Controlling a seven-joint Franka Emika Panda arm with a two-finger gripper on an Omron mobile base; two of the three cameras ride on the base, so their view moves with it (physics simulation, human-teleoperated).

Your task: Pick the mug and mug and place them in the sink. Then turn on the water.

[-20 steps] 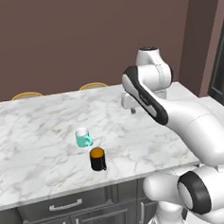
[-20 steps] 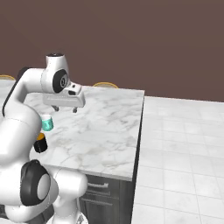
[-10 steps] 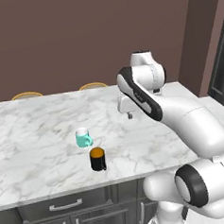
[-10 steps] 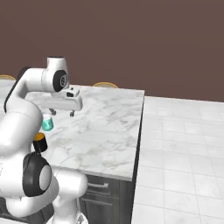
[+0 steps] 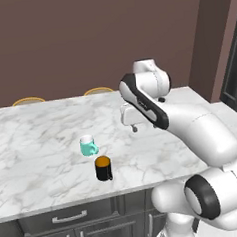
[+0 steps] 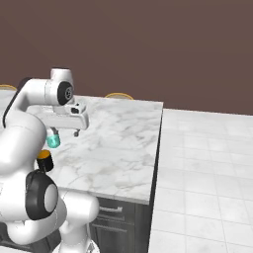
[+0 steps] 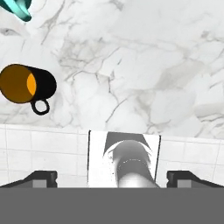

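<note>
Two mugs stand upright on the marble counter [image 5: 42, 146]. The teal mug [image 5: 87, 145] with a white inside is farther back, and the black mug [image 5: 103, 168] with an orange inside is near the front edge. My gripper [image 5: 132, 125] hangs open above the counter, to the right of both mugs, with nothing between its fingers. From the right base view, the gripper [image 6: 64, 131] is just above the teal mug [image 6: 53, 141] and black mug [image 6: 44, 160]. In the hand view the black mug [image 7: 28, 84] lies at the left, the teal mug [image 7: 19, 8] at the top left corner, and the gripper [image 7: 112, 177] points down. The sink is out of view.
Two wooden chair backs [image 5: 29, 101] [image 5: 99, 90] peek above the counter's far edge. The counter ends at a right edge [image 6: 158, 148], with pale tiled floor [image 6: 207, 163] beyond it. Dark cabinet drawers [image 5: 72, 219] run below the counter front.
The arm has swung a little to the left and lowered the hand toward the counter, nearer the mugs. The jaws have stayed open and the mugs have not moved.
</note>
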